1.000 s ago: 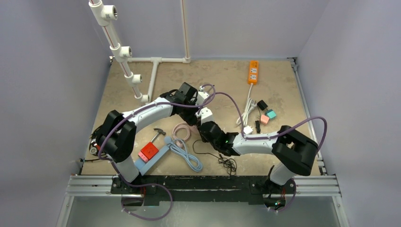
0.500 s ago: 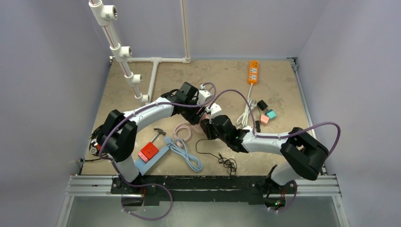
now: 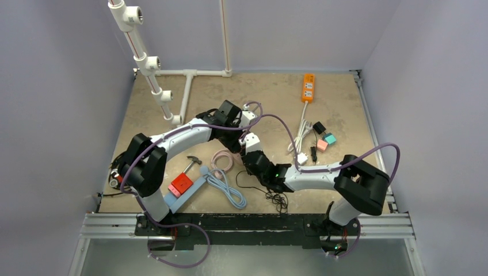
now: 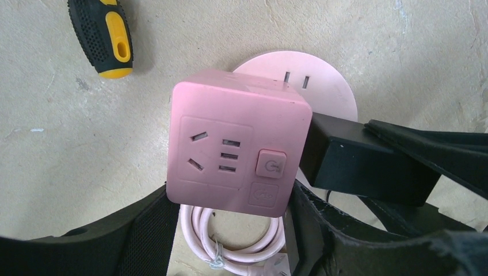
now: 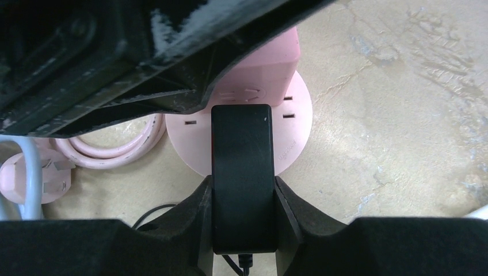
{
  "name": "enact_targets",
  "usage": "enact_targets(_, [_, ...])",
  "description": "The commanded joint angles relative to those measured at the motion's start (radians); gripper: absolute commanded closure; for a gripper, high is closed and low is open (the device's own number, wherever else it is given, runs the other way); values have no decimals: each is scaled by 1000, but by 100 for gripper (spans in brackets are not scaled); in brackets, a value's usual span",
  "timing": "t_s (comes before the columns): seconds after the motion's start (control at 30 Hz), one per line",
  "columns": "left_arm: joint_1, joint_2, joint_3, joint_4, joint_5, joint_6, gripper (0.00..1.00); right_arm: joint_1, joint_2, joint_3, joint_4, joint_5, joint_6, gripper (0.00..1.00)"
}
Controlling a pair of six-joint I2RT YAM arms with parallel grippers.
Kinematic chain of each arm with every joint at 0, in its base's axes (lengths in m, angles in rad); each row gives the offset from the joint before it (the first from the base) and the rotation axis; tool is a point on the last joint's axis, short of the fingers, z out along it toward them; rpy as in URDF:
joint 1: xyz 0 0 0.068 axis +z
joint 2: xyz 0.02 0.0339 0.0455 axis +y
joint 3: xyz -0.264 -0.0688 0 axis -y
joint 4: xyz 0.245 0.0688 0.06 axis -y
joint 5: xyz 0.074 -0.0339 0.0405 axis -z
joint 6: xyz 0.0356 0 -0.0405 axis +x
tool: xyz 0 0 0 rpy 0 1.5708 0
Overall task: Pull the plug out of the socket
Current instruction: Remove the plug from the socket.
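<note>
A pink cube socket (image 4: 239, 149) stands on a round pink base (image 4: 311, 86). My left gripper (image 4: 230, 213) is shut on the cube, with a finger (image 4: 144, 230) on each side. A black plug (image 4: 359, 164) sits against the cube's right face with no gap showing. My right gripper (image 5: 241, 195) is shut on the black plug (image 5: 241, 172), whose front end meets the pink cube (image 5: 265, 69). In the top view both grippers meet at the table's middle (image 3: 248, 135) and hide the socket.
A yellow-black screwdriver (image 4: 106, 34) lies beyond the socket. The pink coiled cord (image 3: 220, 160), a hammer (image 3: 192, 163), a red block (image 3: 182, 183) and a blue cable (image 3: 227, 187) lie front left. An orange power strip (image 3: 308, 87), adapters (image 3: 325, 141) and white pipes (image 3: 151, 63) stand further back.
The right arm swung out to the right half a second ago and has come back left, near where it was one second ago. The left arm has not moved.
</note>
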Motion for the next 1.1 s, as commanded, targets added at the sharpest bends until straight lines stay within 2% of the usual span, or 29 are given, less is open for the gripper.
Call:
enact_targets(0.0, [38,56,-14,-31,-180,2,100,56,-15,78,8,183,40,100])
enact_targets(0.13, [39,54,-14,-31,-179,2,100,70,-5,88,-7,215,47,100])
enact_targets(0.6, [40,27,-10,-29,-131,8,100,36,-27,56,50,51,50,100])
enact_targets(0.83, [44,-132,-49,16,12,46,42,6,-86,2,96,-40,36,100])
enact_targets(0.93, [53,-195,-64,30,75,55,31,6,-102,-16,109,-64,28,100])
enact_targets(1.07, [67,-237,-77,40,163,62,24,6,-112,-30,114,-72,27,100])
